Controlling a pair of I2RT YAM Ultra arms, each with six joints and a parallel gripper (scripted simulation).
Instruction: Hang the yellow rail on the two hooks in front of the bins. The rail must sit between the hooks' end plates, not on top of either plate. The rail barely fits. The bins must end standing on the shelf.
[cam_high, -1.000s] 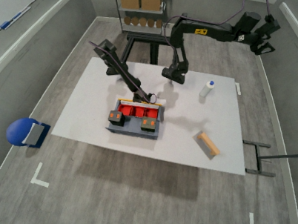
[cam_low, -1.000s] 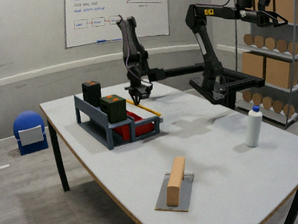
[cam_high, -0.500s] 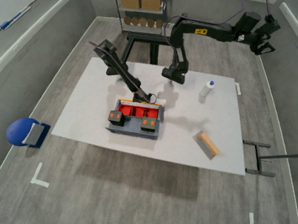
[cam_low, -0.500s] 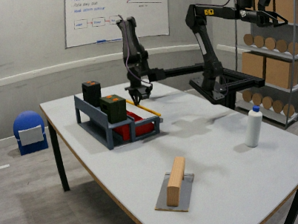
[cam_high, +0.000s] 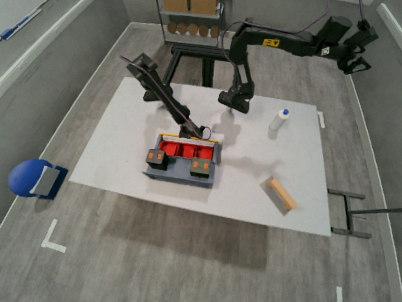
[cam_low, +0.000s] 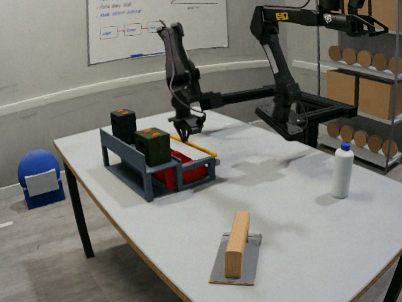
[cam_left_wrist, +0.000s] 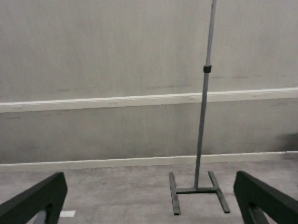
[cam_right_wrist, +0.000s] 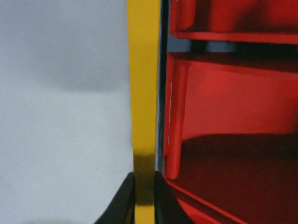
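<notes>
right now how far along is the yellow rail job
Looks done: the red bins sit in the grey-blue shelf.
In hand: the right gripper is shut on the yellow rail, along the bins' front.
Left: seating it between the end plates, if not already in, then letting go. I can't tell whether it's seated.

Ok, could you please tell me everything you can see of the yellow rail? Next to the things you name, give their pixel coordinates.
The rail (cam_high: 171, 136) (cam_low: 201, 148) (cam_right_wrist: 144, 85) is a thin, straight, flat-faced yellow bar, seemingly painted. It lies level along the front of the red bins (cam_high: 188, 151) (cam_low: 192, 172) (cam_right_wrist: 235, 105), clamped by the right gripper (cam_high: 192, 136) (cam_low: 184, 140) (cam_right_wrist: 144, 180). Whether it touches the hooks is unclear.
</notes>
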